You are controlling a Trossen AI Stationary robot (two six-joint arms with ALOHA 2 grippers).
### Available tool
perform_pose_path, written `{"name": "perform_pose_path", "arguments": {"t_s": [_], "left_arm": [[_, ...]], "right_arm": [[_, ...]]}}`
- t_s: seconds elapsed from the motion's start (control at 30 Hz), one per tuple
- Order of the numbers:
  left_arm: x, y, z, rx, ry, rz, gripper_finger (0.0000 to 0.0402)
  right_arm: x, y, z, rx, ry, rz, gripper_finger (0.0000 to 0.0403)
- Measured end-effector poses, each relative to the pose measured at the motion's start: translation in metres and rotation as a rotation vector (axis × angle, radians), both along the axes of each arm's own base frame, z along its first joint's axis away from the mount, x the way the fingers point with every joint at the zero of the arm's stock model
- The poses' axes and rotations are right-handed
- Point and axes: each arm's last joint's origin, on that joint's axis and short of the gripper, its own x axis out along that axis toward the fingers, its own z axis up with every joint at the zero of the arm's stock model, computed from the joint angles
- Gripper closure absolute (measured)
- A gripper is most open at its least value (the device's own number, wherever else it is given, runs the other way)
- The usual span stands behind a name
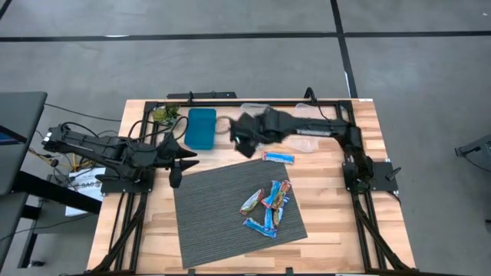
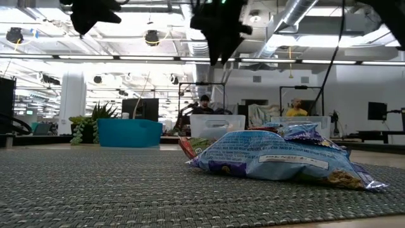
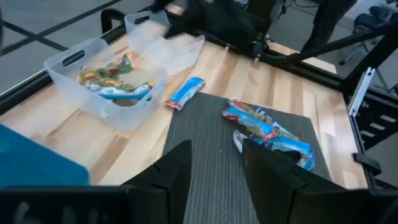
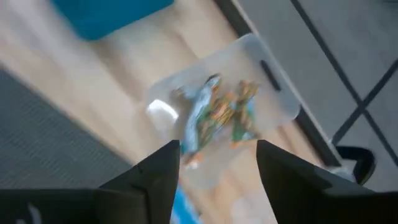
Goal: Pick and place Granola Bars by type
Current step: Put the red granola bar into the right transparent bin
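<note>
High view: the right hand [image 1: 244,138] hangs above the table [image 1: 368,123] near the blue tray [image 1: 201,128], its fingers apart and holding nothing. The bars [image 1: 268,207] lie heaped on the mat [image 1: 207,215], and one blue bar [image 1: 278,158] lies apart on the wood. The left hand [image 1: 175,165] waits at the mat's edge.

Low view: the heap [image 2: 278,158] lies flat.

Left wrist view: the left fingers [image 3: 180,168] stand open. A tub [image 3: 93,74] holds some bars.

Right wrist view: the right hand looks down on that tub [image 4: 273,81]. It should come down straight and grip one bar across its narrow side.
</note>
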Motion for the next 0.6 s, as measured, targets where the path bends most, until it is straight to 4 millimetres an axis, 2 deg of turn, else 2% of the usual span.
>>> {"name": "perform_pose_path", "arguments": {"t_s": [0.17, 0.33, 0.47, 0.6], "left_arm": [[0.008, -0.003, -0.003, -0.003, 0.020, -0.021, 0.0267], [0.018, -0.007, -0.011, 0.003, 0.068, -0.067, 0.0267], [0.025, -0.009, -0.015, 0.006, 0.093, -0.079, 0.0267], [0.029, -0.010, -0.018, 0.002, 0.108, -0.083, 0.0267]], "right_arm": [[-0.037, 0.036, -0.010, 0.082, -0.027, -0.065, 0.0191], [-0.086, 0.066, -0.036, 0.283, -0.145, -0.134, 0.0198], [-0.128, 0.071, -0.059, 0.497, -0.254, -0.436, 0.0207], [-0.151, 0.080, -0.075, 0.600, -0.308, -0.659, 0.0211]]}}
